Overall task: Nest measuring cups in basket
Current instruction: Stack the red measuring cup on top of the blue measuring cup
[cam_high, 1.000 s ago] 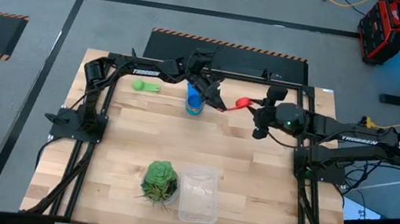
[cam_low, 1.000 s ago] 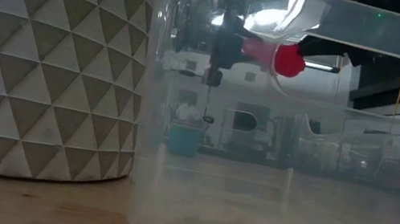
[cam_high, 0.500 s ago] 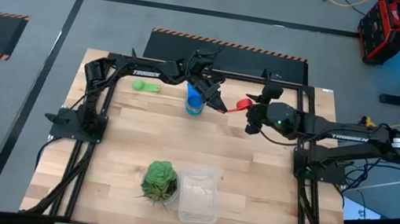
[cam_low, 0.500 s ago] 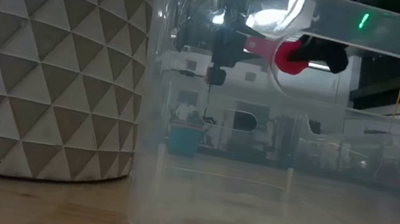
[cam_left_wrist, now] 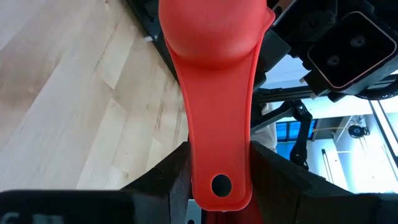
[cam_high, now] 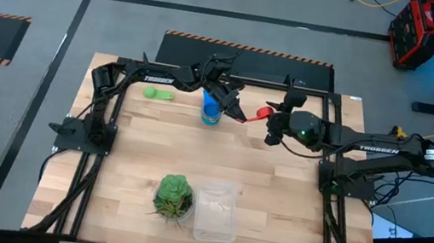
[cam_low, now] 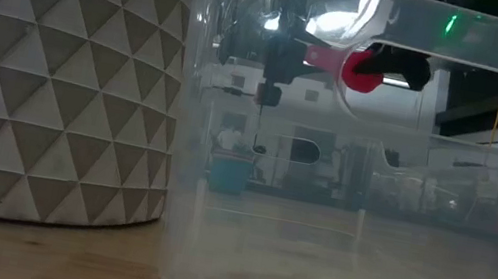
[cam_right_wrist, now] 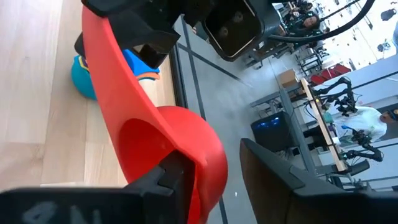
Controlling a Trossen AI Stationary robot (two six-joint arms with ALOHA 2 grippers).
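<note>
Your left end effector [cam_high: 238, 113] is clamped on the handle of the red measuring cup [cam_high: 262, 112], held above the far side of the tabletop [cam_high: 144, 149]. Your right end effector [cam_high: 270, 126] has its fingers around the cup's bowl rim but, as far as I can judge, not closed. Release left before the right bites and the cup drops. The stacked blue cups [cam_high: 210, 114] sit below, the green cup [cam_high: 157, 93] beside them; the basket [cam_high: 216, 211] waits near the front edge. Both arms read "TROSSEN".
</note>
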